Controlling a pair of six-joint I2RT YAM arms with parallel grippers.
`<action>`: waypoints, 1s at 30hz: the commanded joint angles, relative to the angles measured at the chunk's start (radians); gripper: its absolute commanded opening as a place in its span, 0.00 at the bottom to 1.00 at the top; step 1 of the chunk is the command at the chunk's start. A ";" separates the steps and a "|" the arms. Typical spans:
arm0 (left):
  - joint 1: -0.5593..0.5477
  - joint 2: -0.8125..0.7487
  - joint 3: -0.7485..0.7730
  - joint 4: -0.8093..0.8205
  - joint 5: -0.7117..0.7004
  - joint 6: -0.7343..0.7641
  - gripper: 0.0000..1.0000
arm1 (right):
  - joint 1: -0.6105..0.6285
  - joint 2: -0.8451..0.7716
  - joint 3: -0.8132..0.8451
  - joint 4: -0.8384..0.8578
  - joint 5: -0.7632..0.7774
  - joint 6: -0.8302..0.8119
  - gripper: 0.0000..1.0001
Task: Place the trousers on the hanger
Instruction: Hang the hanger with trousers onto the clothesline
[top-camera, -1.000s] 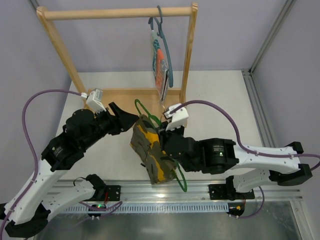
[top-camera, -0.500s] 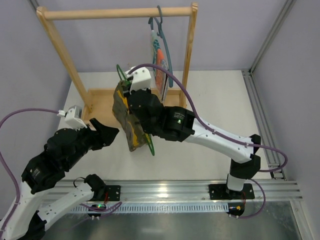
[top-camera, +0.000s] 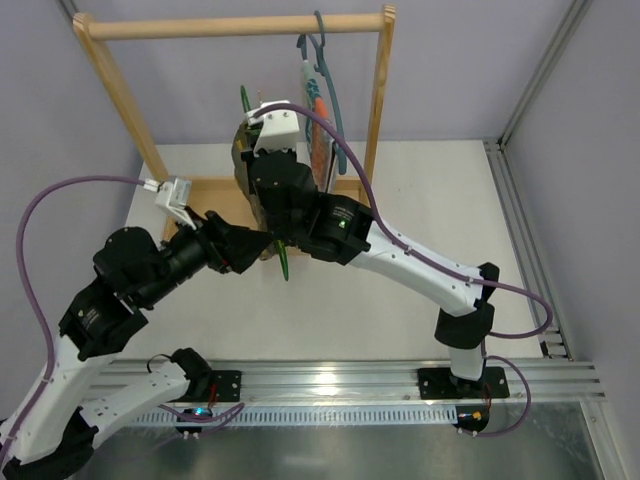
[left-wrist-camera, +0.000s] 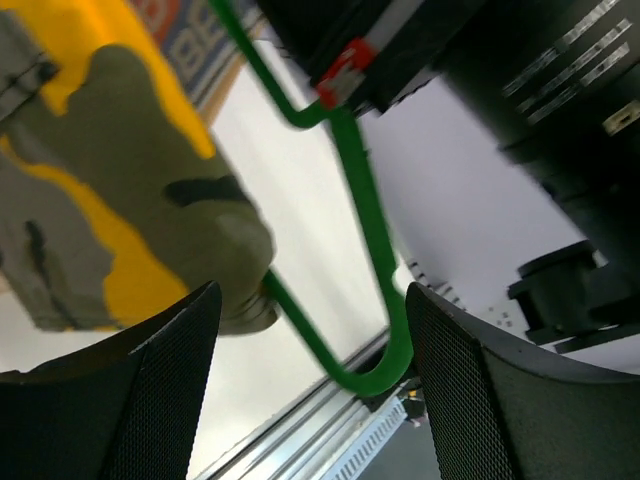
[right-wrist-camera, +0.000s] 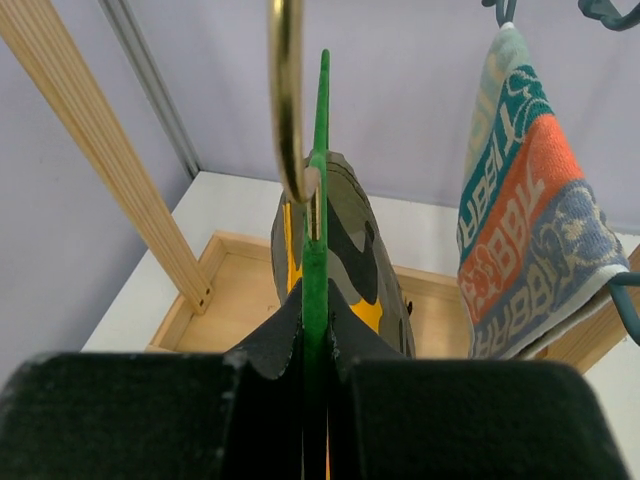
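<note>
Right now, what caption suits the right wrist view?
Right gripper clamps the green hanger, camouflage trousers draped over it, hook up, striped cloth hanging beside.

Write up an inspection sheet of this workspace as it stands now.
Surface: white table; wooden rack stands at its far side.
Job's things: trousers draped over green hanger, held in the air, hook not on the rack's bar.
Clutter: striped cloth on a grey-blue hanger hung on the rack.
Grippers: right gripper shut on the green hanger; left gripper open, fingers holding nothing.
Cables: purple cables loop from both wrists; no snag seen.
Surroundings: grey walls; metal rail along the near edge.
</note>
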 joint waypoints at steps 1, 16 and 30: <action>0.002 0.093 0.014 0.183 0.190 -0.006 0.75 | 0.007 -0.093 0.010 0.166 0.060 0.016 0.04; 0.002 0.153 -0.089 0.418 0.222 -0.187 0.48 | 0.007 -0.217 -0.184 0.207 0.081 0.094 0.04; 0.036 0.162 -0.098 0.507 0.305 -0.273 0.00 | -0.037 -0.293 -0.274 0.179 0.008 0.152 0.05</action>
